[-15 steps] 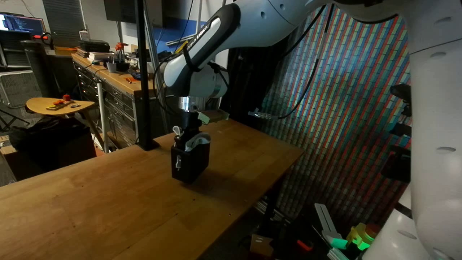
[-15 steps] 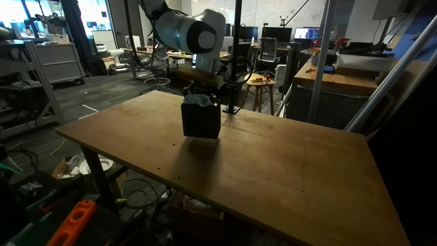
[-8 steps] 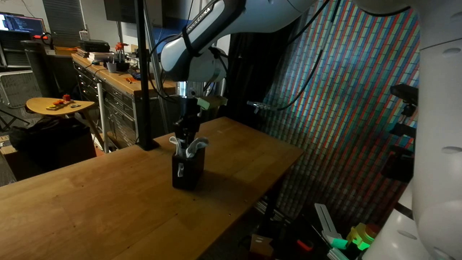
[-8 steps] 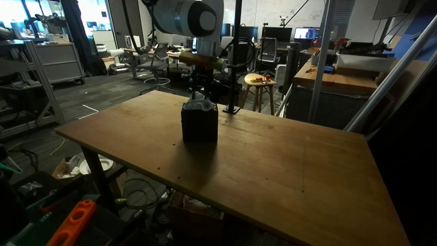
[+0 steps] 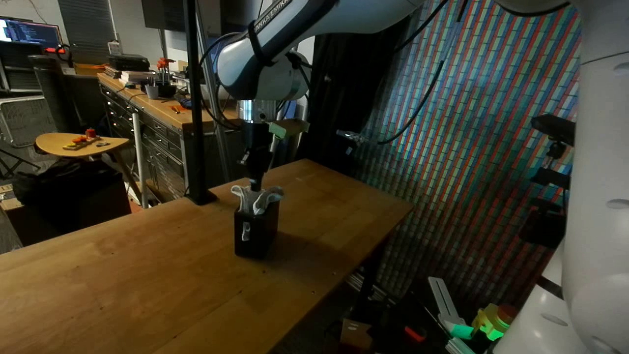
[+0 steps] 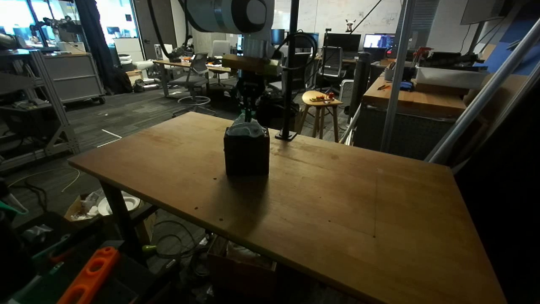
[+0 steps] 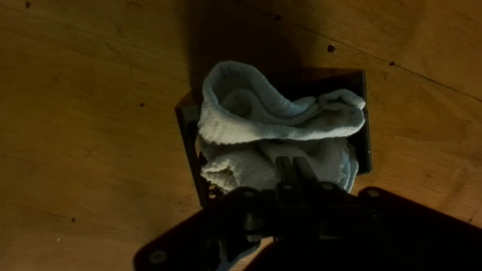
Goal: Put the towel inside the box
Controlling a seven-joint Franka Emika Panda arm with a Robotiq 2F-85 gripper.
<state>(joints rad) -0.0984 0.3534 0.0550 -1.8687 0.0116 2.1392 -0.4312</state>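
The black box stands upright on the wooden table in both exterior views. The whitish-grey towel is stuffed in it, with curled flaps rising above the rim. The towel also shows over the rim in both exterior views. My gripper points straight down over the box, its two black fingertips almost together. The tips are at the towel's middle in both exterior views. I cannot see whether a fold is caught between them. The box's inside is mostly hidden by towel.
The wooden table carries the box near its back edge. A black vertical post stands on the table close to the box, also in the exterior view. A workbench and a small stool stand beyond.
The box was lifted one second ago and has dropped back onto the table. My gripper has risen out of the box, and its fingers have come together. The towel stayed in the box.
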